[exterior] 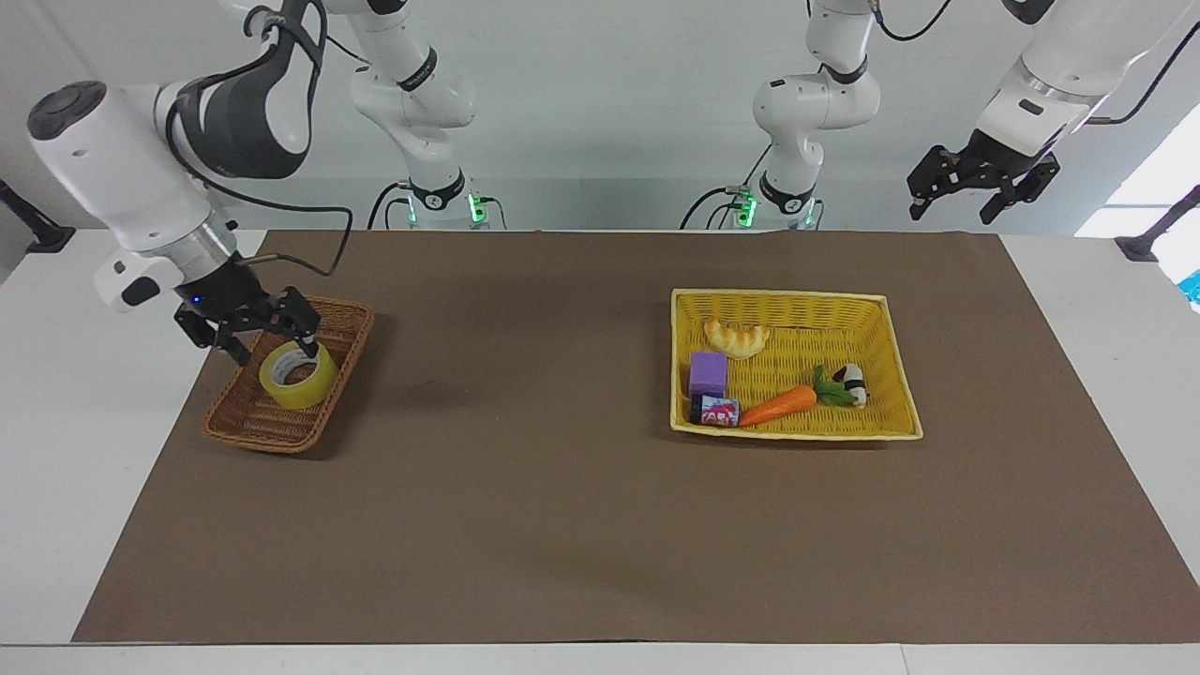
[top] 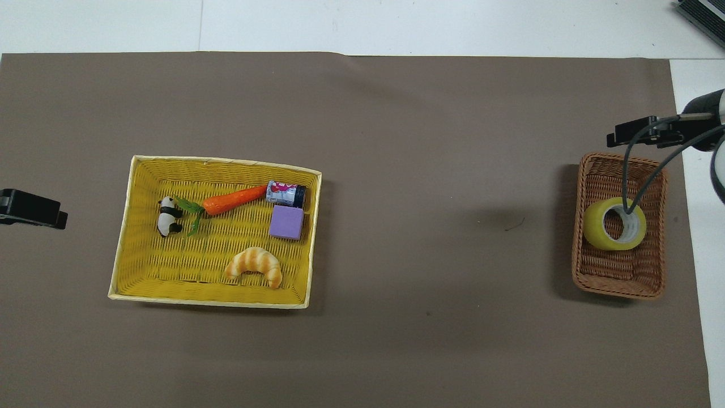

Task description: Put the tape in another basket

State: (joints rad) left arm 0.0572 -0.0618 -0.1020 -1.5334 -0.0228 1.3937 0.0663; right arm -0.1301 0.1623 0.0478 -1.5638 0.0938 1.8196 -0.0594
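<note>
The tape point(exterior: 298, 378), a yellow roll with a white core, lies tilted in the dark brown wicker basket point(exterior: 281, 442) at the right arm's end of the table. It shows there in the overhead view too, the tape point(top: 614, 224) inside the basket point(top: 617, 292). My right gripper point(exterior: 274, 349) is open and empty, up in the air over the basket and the tape, apart from the roll. In the overhead view it point(top: 634, 132) shows with its cables and part of the wrist. My left gripper point(exterior: 954, 212) is open and empty and waits raised at the left arm's end; its tip point(top: 34, 208) shows from overhead.
A larger yellow woven tray basket point(exterior: 778, 294) toward the left arm's end holds a croissant point(exterior: 737, 338), a purple block point(exterior: 708, 373), a small can point(exterior: 714, 411), a carrot point(exterior: 780, 404) and a panda figure point(exterior: 852, 382). A brown mat point(exterior: 525, 487) covers the table.
</note>
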